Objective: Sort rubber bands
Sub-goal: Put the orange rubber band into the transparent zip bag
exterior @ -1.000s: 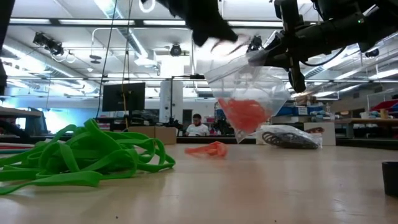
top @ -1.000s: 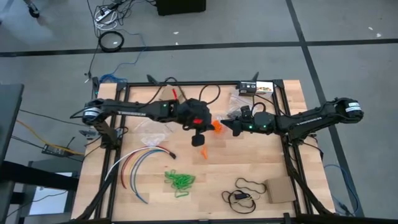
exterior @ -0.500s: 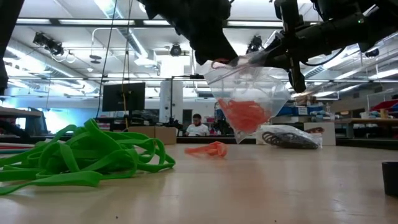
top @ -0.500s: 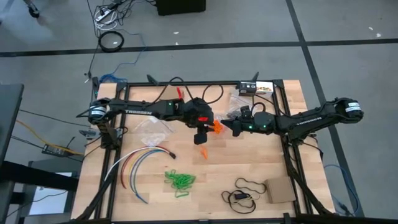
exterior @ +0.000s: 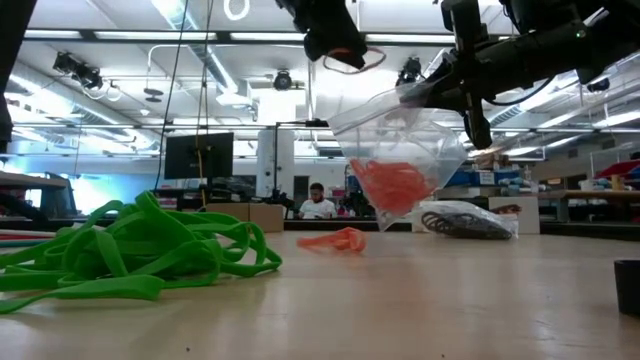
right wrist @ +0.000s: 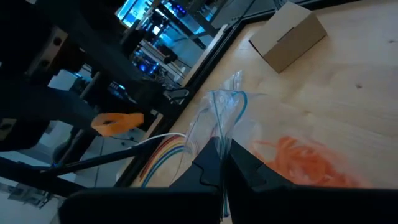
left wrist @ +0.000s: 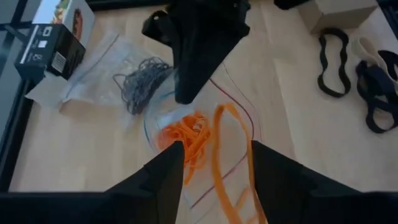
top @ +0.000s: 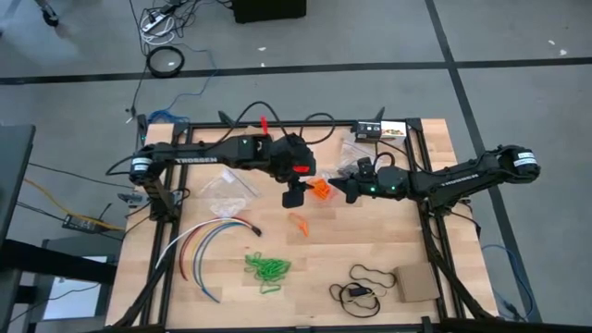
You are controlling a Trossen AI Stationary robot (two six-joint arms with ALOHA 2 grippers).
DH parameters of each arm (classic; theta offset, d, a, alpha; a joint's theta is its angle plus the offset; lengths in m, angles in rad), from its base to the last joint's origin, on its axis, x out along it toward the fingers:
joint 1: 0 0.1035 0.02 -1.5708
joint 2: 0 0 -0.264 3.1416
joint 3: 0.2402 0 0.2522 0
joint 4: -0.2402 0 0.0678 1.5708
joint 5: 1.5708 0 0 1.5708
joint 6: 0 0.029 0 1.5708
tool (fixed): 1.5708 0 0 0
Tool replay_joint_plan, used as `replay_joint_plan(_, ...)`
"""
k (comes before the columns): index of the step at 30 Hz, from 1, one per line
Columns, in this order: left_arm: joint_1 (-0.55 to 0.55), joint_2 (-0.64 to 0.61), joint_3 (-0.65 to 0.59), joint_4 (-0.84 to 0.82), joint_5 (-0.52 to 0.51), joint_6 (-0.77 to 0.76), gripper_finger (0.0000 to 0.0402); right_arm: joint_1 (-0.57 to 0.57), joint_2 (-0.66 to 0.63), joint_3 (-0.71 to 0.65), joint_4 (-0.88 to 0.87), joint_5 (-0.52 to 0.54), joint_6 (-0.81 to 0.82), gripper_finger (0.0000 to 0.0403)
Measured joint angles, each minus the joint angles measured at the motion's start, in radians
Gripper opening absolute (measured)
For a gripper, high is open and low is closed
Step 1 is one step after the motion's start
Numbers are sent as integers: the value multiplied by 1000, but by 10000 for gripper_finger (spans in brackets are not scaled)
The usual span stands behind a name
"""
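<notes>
Coloured cables (top: 205, 242), cardboard box (top: 417, 283), black cord (top: 370, 275).

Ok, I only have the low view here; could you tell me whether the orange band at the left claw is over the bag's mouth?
Observer: Yes. In the left wrist view the orange band dangles inside the open left claw, directly above the open bag holding the orange bands.
Operator: Thank you. What holds the bag up?
Observer: The right claw is shut on the bag's top edge; the right wrist view shows it.
Operator: Is anything hidden behind the green heap?
Observer: The high view shows coloured cables lying beside the green heap, on the left arm's side of it.
</notes>
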Motion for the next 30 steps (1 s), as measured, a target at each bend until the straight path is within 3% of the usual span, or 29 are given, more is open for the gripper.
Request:
replay_joint_plan(8, 1, 41, -12, 94, -25, -1, 186, -2, 0, 0, 8, 0, -6, 4)
replay_joint_plan(14, -6, 103, -34, 50, -45, 46, 186, 6, 0, 0, 19, 0, -9, 4)
replay_joint_plan(22, -64, 98, -32, 101, -284, 164, 186, 0, 0, 0, 32, 1, -20, 4)
replay_joint_plan(24, -63, 98, -32, 100, -267, 161, 186, -1, 0, 0, 31, 1, -21, 4)
replay_joint_plan(27, -63, 98, -25, 87, -107, 97, 186, -1, 0, 0, 27, 1, -21, 4)
replay_joint_plan(30, -58, 98, 5, 96, -96, 54, 186, 0, 0, 0, 27, 0, -22, 4)
